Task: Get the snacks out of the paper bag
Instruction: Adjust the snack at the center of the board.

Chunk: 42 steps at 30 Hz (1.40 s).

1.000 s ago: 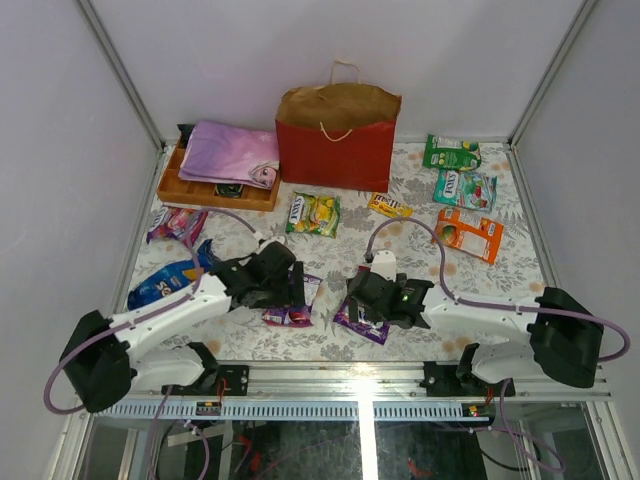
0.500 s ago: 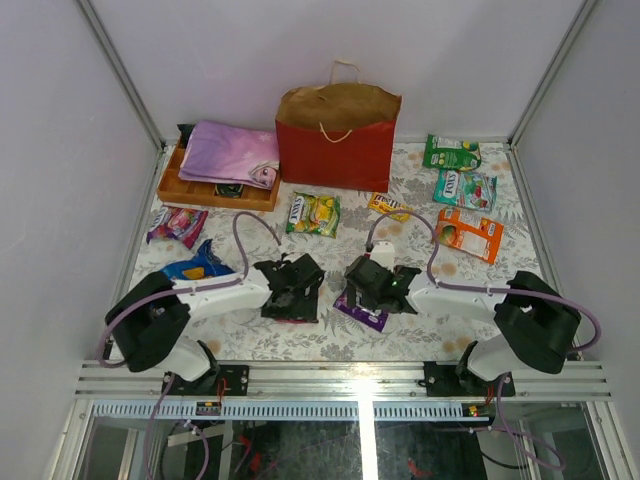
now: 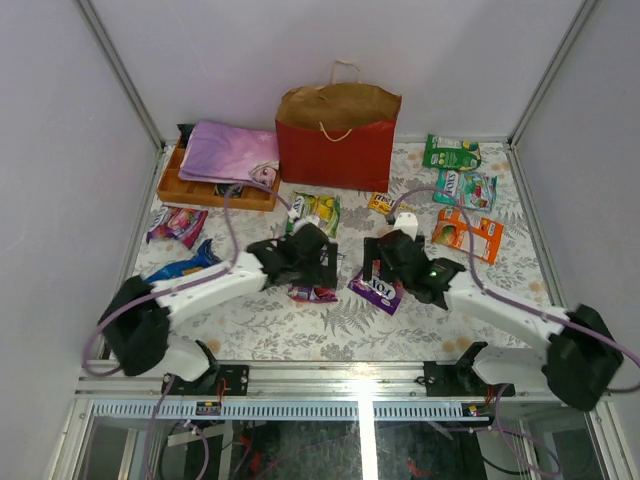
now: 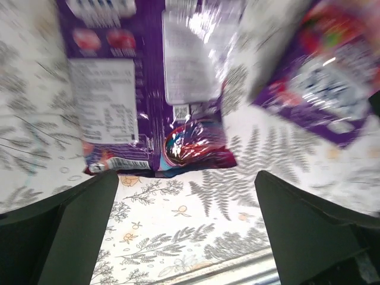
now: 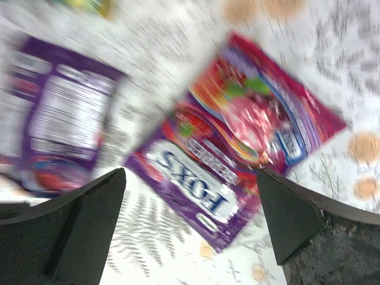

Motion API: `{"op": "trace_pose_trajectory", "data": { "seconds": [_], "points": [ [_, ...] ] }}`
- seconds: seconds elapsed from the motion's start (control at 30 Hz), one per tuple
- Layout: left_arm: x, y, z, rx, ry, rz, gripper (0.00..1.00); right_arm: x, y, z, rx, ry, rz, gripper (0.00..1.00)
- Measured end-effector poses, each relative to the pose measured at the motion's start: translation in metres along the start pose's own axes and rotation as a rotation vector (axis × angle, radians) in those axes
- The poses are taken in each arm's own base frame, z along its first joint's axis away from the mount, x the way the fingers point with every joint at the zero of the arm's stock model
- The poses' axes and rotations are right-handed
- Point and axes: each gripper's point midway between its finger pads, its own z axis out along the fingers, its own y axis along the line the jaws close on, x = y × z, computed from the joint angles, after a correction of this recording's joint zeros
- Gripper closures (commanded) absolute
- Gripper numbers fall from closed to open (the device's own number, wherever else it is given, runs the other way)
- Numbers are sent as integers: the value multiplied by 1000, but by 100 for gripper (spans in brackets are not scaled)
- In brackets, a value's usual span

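Top external view: left gripper (image 3: 308, 272) and right gripper (image 3: 385, 270) (both open, empty) are moving over loose purple packets (image 3: 378, 291); the paper bag (image 3: 335, 150) is to be checked next.

The snacks (image 3: 381, 291) are glossy plastic, the paper bag (image 3: 336, 155) matt, the tray (image 3: 200, 192) wooden.

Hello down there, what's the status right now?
Left gripper open, empty, above purple packet. Right gripper open, empty, above Fox's packet. Paper bag upright at back. Nothing blocking.

Left claw (image 4: 187, 196) wider; it, right claw (image 5: 191, 178) and purple packets (image 3: 380, 292) farther out
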Motion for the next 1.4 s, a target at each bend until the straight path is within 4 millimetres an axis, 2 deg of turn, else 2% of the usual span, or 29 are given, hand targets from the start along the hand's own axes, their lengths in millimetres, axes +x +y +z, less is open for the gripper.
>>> {"op": "trace_pose_trajectory", "data": {
  "seconds": [0.07, 0.13, 0.2, 0.27, 0.33, 0.37, 0.43, 0.5, 0.57, 0.67, 0.8, 0.87, 1.03, 1.13, 1.4],
  "points": [
    [-30, -3, -31, 79, -82, -46, 0, -32, 14, -24, -105, -118, 22, 1],
    [-71, 13, -68, 150, -196, -140, 0, -61, 30, -46, -219, -225, 55, 0],
    [-114, 54, -105, 160, -340, -267, 0, -85, 53, -63, -343, -308, 75, 3],
    [-137, 99, -130, 117, -443, -371, 0, -98, 85, -72, -458, -344, 58, 6],
    [-143, 139, -145, 80, -491, -460, 0, -103, 122, -74, -562, -335, 25, 11],
    [-143, 152, -146, 79, -493, -492, 0, -102, 148, -70, -626, -317, 6, 13],
    [-135, 185, -143, 110, -478, -597, 0, -99, 197, -59, -757, -279, -14, 17],
    [-118, 228, -134, 103, -452, -757, 0, -90, 245, -44, -880, -212, -26, 19],
    [-106, 252, -126, 107, -430, -877, 0, -82, 281, -28, -956, -154, -41, 20],
    [-99, 248, -119, 178, -397, -933, 0, -66, 340, -4, -1075, -71, -68, 23],
    [-107, 241, -129, 218, -431, -910, 0, -42, 379, 13, -1175, 25, -75, 30],
    [-109, 240, -132, 222, -448, -899, 0, -25, 384, 27, -1179, 74, -71, 33],
    [-112, 239, -138, 224, -477, -883, 0, 1, 392, 48, -1211, 169, -42, 38],
    [-112, 239, -138, 224, -480, -881, 0, 5, 394, 49, -1231, 185, -27, 37],
    [-107, 239, -137, 217, -482, -880, 0, -5, 406, 51, -1257, 167, -18, 5]
  ]
}}
